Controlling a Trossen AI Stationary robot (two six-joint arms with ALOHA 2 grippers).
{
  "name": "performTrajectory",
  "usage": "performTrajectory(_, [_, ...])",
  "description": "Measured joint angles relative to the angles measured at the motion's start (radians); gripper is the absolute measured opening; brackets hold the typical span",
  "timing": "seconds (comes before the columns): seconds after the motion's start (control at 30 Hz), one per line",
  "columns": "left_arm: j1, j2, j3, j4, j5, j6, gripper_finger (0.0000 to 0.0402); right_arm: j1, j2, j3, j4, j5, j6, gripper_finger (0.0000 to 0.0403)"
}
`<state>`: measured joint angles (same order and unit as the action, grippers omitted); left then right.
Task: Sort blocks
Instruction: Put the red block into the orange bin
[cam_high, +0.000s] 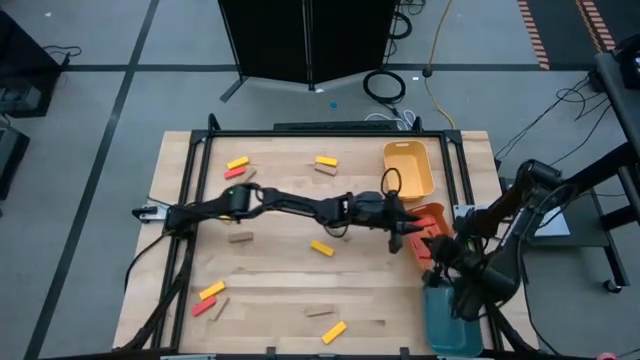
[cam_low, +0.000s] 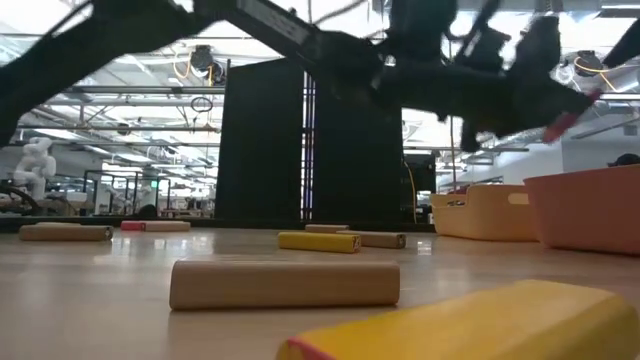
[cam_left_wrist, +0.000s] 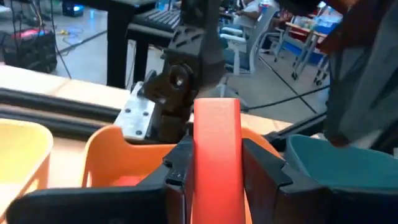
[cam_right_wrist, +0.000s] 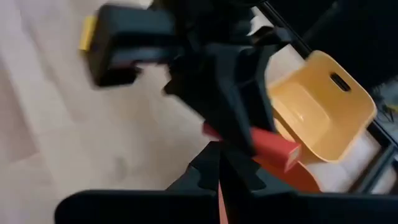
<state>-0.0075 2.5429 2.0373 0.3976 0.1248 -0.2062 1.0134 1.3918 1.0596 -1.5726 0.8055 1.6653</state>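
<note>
Left arm stretched across the table, its left gripper (cam_high: 412, 232) at the rim of the orange tray (cam_high: 432, 212), fingers pinching a red block (cam_left_wrist: 217, 146) held upright between the pads; from the low view the block (cam_low: 566, 122) hangs in the air above the trays, not yet released. Right gripper (cam_high: 440, 262) moves just beside, at the near edge of the orange tray and above the teal tray (cam_high: 450, 322), fingers pressed together and empty. Step in hand, as judged: delivery of a red block to the orange tray. Next move calls for centring over the tray's hollow, then spreading the fingers, minding the right arm close by. Remaining blocks lie scattered on the wooden table (cam_high: 280, 290): yellow (cam_high: 321, 248), tan (cam_high: 239, 237), red-and-yellow pair (cam_high: 207, 298). Yellow tray (cam_high: 409, 170) looks empty.
</note>
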Motion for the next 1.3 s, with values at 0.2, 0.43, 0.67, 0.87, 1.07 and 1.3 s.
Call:
performTrajectory(0.2, [0.000,0.102,0.158,0.008,-0.001,0.002,0.0088,0.001,-0.064,-0.078,0.003,0.000,0.036,0.0000])
performTrajectory(0.43, [0.013,0.135,0.211,0.004,-0.011,0.002,0.0088,0.001,-0.085,-0.085,0.008,0.006,0.036,0.0000])
performTrajectory(0.67, [0.007,0.135,0.211,0.004,-0.009,0.003,0.0093,0.001,-0.090,-0.085,0.008,0.006,0.028,0.0000])
performTrajectory(0.87, [0.006,0.135,0.211,0.010,-0.013,0.010,0.0132,0.001,-0.105,-0.085,0.008,0.005,0.026,0.0000])
performTrajectory(1.07, [0.006,0.135,0.211,0.010,-0.017,0.012,0.0161,0.001,-0.106,-0.085,0.008,0.005,0.017,0.0000])
performTrajectory(1.3, [0.007,0.135,0.211,-0.029,-0.020,0.012,0.0163,0.001,-0.106,-0.085,0.009,0.005,0.017,0.0000])
